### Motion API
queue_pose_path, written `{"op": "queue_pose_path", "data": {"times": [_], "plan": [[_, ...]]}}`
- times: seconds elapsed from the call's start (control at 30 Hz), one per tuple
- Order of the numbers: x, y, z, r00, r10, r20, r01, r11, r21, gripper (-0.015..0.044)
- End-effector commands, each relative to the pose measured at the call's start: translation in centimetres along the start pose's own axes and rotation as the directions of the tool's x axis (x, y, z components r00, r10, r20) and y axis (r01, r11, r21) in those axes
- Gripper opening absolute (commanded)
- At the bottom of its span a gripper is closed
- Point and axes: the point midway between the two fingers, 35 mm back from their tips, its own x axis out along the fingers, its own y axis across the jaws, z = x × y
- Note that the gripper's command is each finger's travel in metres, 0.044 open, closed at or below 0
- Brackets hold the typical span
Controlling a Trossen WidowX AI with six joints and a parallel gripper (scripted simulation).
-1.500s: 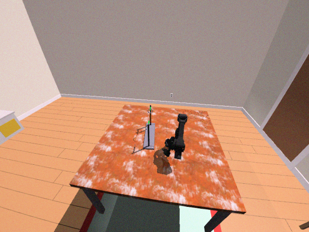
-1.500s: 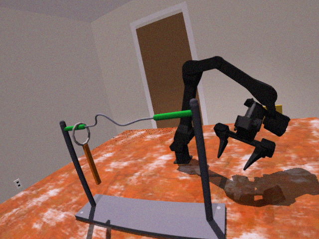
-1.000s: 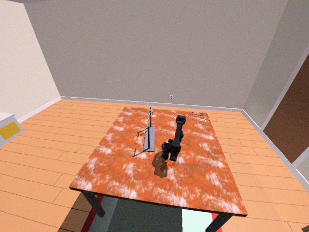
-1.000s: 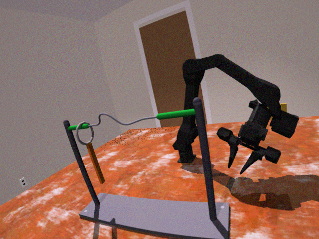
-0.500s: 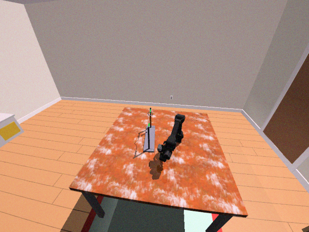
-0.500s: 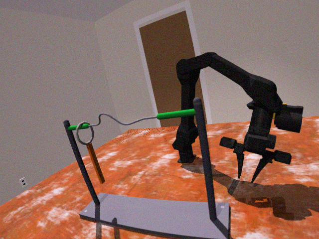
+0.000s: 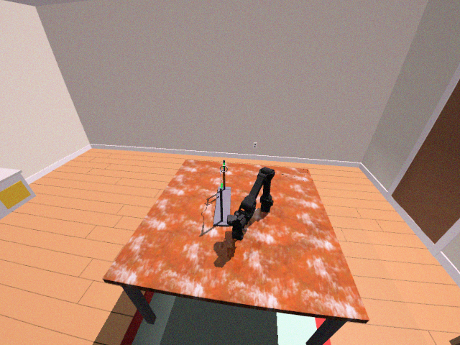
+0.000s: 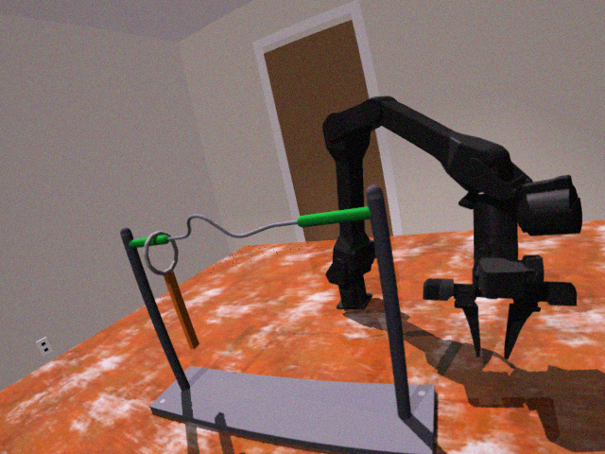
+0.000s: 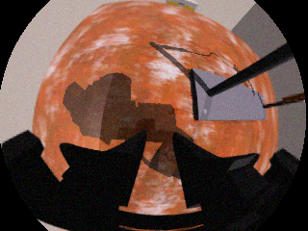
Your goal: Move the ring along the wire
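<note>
The ring (image 8: 160, 272) (image 7: 220, 169) hangs around the short green part (image 8: 141, 241) next to the left post (image 8: 153, 312) in the exterior view. Its orange handle (image 8: 181, 310) (image 9: 294, 98) hangs down at a slant. The grey wire (image 8: 239, 236) runs in bends to the longer green part (image 8: 335, 216) at the other post (image 8: 388, 293) (image 9: 250, 72). My gripper (image 8: 492, 357) (image 9: 160, 134) is partly open and empty, pointing down above the table. It is beyond the right post in the exterior view, well away from the ring and handle.
The posts stand on a grey base plate (image 8: 293, 400) (image 7: 226, 200) (image 9: 231, 108). In the exterior view, the right post stands between the gripper and the wire. The arm's base stands on the table (image 7: 290, 259) behind the wire frame. Shadows of arm and frame fall on the table.
</note>
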Motion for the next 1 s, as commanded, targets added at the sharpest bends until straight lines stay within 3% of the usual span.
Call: {"op": "queue_pose_path", "data": {"times": [0.0, 0.53, 0.97], "plan": [[-0.6, 0.7, 1.6, 0.997, 0.077, 0.014, -0.077, 0.997, -0.023, 0.016], [-2.0, 2.2, 8.5, 0.937, 0.325, 0.127, -0.298, 0.935, -0.191, 0.016], [-4.5, 1.8, 14.8, 0.83, 0.478, 0.288, -0.36, 0.853, -0.379, 0.016]]}}
